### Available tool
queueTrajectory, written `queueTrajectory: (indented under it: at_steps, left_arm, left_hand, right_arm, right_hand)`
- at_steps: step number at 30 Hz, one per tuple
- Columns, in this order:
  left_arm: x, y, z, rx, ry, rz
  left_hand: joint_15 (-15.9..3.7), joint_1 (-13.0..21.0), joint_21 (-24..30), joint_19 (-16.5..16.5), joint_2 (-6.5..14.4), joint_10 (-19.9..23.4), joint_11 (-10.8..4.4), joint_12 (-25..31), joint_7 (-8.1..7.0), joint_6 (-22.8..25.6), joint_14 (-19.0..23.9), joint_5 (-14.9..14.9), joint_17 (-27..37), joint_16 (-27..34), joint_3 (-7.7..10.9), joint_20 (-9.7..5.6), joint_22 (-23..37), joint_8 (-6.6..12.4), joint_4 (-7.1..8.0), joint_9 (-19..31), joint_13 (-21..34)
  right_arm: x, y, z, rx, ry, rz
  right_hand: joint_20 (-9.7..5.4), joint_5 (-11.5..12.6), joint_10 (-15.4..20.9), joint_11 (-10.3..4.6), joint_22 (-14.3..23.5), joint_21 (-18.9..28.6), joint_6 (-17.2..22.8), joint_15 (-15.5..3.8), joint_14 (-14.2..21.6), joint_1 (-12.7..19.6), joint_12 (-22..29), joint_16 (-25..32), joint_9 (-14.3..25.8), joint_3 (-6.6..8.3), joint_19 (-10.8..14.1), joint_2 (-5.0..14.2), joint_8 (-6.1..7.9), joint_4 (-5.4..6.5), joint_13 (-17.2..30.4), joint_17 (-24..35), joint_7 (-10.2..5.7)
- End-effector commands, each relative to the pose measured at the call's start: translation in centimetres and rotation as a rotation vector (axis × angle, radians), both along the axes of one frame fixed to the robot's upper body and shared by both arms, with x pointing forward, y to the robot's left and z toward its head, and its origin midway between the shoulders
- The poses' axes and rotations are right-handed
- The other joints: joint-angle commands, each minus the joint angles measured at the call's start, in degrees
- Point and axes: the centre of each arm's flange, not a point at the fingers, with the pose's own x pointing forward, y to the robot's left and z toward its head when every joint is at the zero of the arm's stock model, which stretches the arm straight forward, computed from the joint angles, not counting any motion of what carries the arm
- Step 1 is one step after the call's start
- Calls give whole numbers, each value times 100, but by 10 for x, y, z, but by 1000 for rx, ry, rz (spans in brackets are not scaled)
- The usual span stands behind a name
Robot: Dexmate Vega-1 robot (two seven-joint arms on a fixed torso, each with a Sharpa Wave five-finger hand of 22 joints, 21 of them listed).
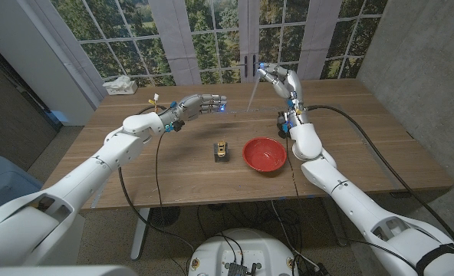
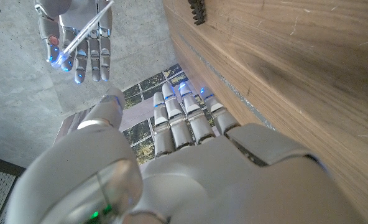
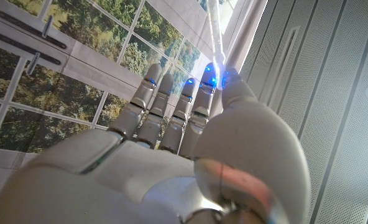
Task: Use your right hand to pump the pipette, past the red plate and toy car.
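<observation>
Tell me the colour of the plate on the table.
The plate is red, clearest in the head view, beside the toy car.

Pipette [image 3: 216,25] tip visible in head view

one pipette [image 1: 254,93], one red plate [image 1: 264,154], one toy car [image 1: 222,150]

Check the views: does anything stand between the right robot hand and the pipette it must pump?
Nothing visible does. The right robot hand already holds the pipette at its top end, raised above the table, beyond the red plate and toy car.
</observation>
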Motion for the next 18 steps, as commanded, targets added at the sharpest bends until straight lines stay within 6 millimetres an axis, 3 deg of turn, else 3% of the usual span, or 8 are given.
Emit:
queueTrajectory:
  at_steps: [1, 18]
  left_arm:
    - [-3, -3, 0, 16, 3, -20]
    - [-3, -15, 6, 47, -3, -50]
  left_hand:
    - [-227, -41, 20, -18, -2, 24, 27, 24, 24, 42, -17, 28, 7, 18, 35, 14, 32, 38, 0, 17, 14]
    - [-235, -70, 25, -21, 10, 16, 31, 30, 26, 43, -16, 32, -1, 18, 55, 20, 32, 38, -24, 16, 12]
  right_arm:
    - [-20, -9, -10, 32, -48, -85]
    - [-46, -23, -25, 52, -71, -169]
  right_hand:
    - [-21, 16, 38, -18, 19, 55, 21, -857, 74, 8, -3, -30, 16, 32, 14, 71, 4, -6, 18, 11, -40]
    - [-39, 17, 77, -54, 15, 90, 27, -871, 89, 15, -5, -44, 19, 47, 2, 74, -4, -14, 19, 14, -55]
